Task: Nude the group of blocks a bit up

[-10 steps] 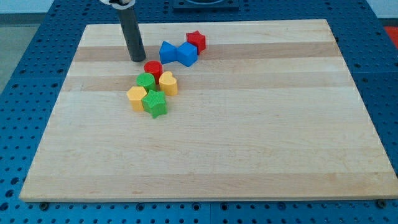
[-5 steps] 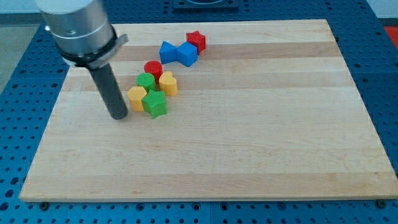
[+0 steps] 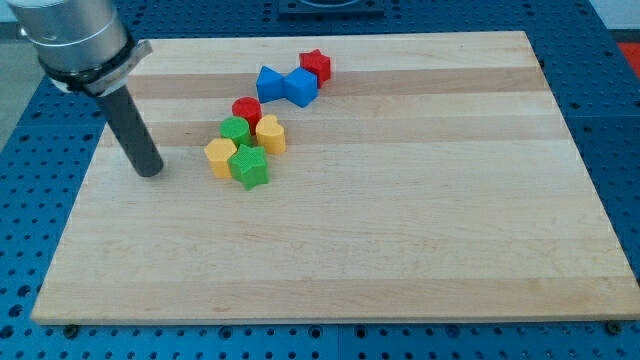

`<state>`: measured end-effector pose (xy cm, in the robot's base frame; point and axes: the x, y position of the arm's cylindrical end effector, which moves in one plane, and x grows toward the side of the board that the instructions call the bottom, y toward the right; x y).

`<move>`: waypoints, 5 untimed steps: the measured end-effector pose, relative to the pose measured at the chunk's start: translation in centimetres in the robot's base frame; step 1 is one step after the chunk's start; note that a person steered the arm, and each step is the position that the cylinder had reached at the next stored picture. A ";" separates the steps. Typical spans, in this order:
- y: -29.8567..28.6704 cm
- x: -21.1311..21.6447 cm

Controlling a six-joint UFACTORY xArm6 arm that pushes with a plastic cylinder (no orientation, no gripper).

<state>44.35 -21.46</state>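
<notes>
- Wooden board (image 3: pixel 400 230) lying flat on a blue table (image 3: pixel 40 200) full of small holes.
- Dark rod (image 3: pixel 133 130) coming down from the view's top left, with a grey metal part (image 3: pixel 75 40) above it.
- My tip (image 3: pixel 149 172) down on the board, to the view's left of the blocks, apart from them, touching none.
- Just a plain rod end, nothing to open or close, holding nothing.
- Closest block: yellow block (image 3: pixel 219 157), to the view's right of my tip.
- Green star (image 3: pixel 249 166) right beside the yellow block, on its right and a bit lower.
- Green block (image 3: pixel 235 130) just above those two.
- Yellow heart (image 3: pixel 270 133) beside the green block, on the view's right.
- Red round block (image 3: pixel 246 109) just above the green block and the yellow heart.
- These five packed close together, left of the board's middle.
- Two blue blocks (image 3: pixel 286 85) higher up, side by side and touching each other.
- Red star (image 3: pixel 315 66) at the upper right of the blue blocks, very close to them.
- Whole group running in a slanted line from the yellow block up to the red star.
</notes>
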 end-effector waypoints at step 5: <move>7.9 0.3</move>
